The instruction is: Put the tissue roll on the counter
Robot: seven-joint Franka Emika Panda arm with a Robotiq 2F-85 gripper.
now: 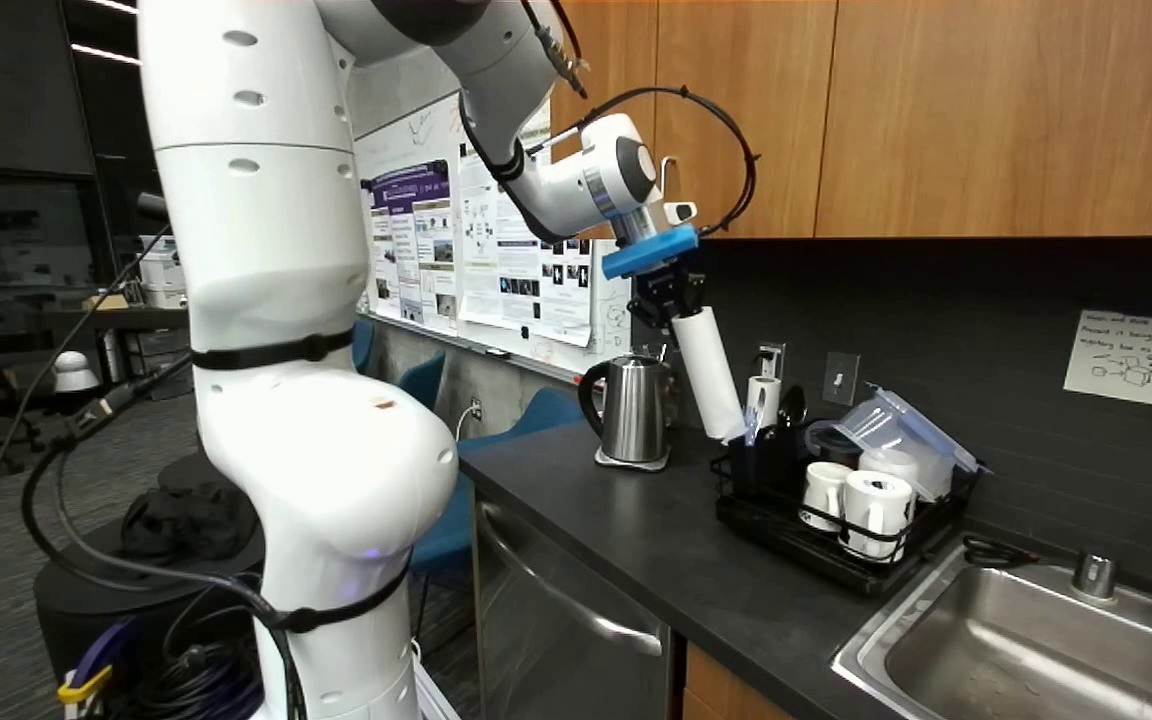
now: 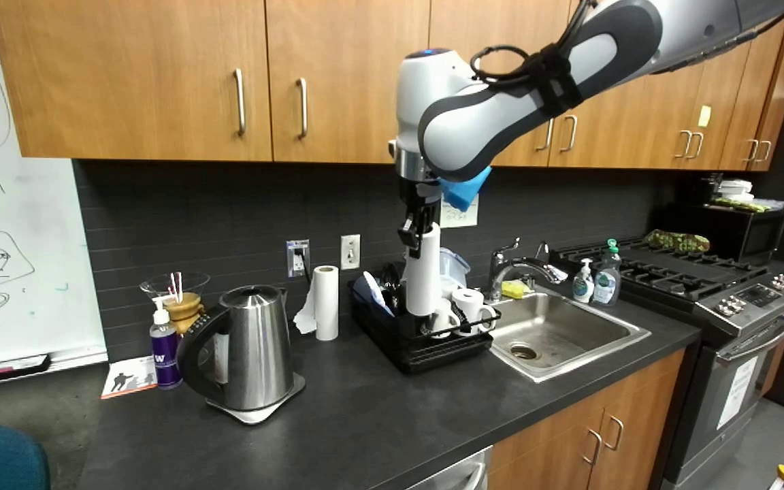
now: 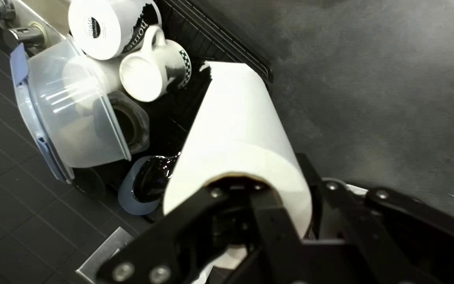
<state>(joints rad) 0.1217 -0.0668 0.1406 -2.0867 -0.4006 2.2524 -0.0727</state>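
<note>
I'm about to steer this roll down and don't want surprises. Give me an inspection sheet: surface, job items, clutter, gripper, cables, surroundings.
Surface: dark grey counter, flat, with a straight front edge.
Job item: tissue roll, held off the counter, tilted in an exterior view; lower end at the dish rack, contact unclear.
Similar item: second paper roll, upright on the counter.
Clutter: mugs and a plastic container in the rack; steel kettle; purple pump bottle.
Gripper: jaws shut on the tissue roll's upper end, one apparently inside the core.
Cables: black cable looped beside the arm's wrist.
Surroundings: steel sink, stove, wooden cabinets overhead.
People: nothing seen.
</note>
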